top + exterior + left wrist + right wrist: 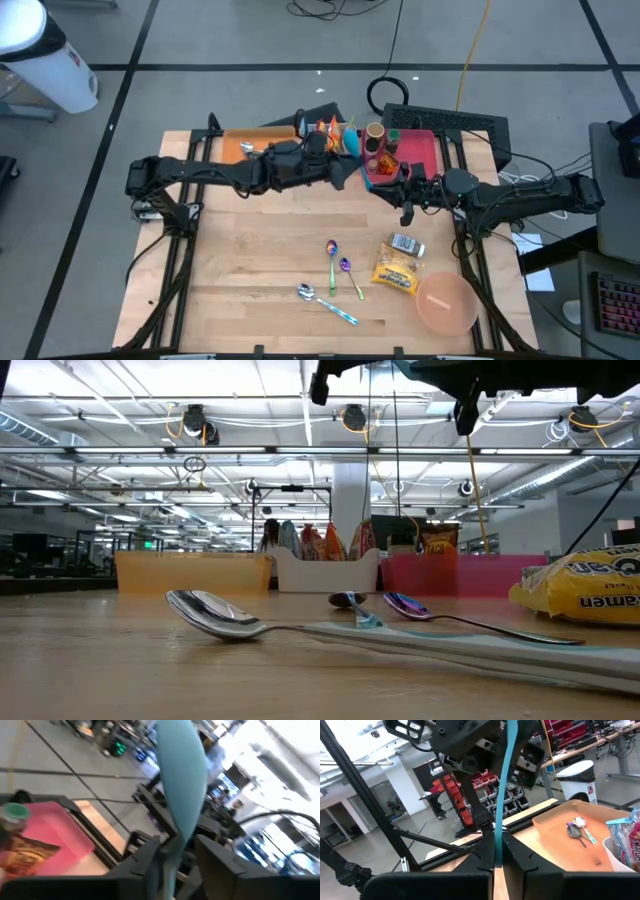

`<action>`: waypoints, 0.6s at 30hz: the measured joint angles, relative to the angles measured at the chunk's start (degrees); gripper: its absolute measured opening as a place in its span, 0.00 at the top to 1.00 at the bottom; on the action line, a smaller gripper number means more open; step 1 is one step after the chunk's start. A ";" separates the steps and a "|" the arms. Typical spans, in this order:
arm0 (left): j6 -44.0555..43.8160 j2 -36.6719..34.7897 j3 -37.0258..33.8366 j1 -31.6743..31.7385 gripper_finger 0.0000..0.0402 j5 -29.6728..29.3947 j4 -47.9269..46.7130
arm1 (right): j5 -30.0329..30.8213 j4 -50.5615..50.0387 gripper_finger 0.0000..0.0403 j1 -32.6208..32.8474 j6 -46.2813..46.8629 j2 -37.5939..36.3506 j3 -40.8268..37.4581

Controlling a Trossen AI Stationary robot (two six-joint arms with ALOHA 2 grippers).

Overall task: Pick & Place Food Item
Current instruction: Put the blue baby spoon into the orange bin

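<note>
High view: above the pale wooden surface (260,255), the left gripper (345,172) and right gripper (385,185) meet; a smooth, flat teal spatula (506,780) stands pinched in the right gripper, left jaws narrowly parted around it

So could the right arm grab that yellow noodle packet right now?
Probably not right away. The right gripper is shut on a teal utensil near the back of the table, so its fingers are taken. Otherwise the way looks free: the yellow noodle packet lies in the open.
</note>
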 joint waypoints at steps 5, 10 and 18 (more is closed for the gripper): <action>-1.00 0.00 0.00 0.79 0.49 4.02 0.24 | 0.04 -0.01 0.99 -0.17 -2.07 -0.67 0.00; -0.84 0.00 0.00 0.90 0.38 4.02 0.25 | 0.23 -2.50 0.99 -1.90 -6.21 -3.70 0.61; -1.99 0.00 0.00 0.90 0.33 7.26 2.93 | 5.26 -25.66 0.99 -5.16 -18.96 -7.47 10.64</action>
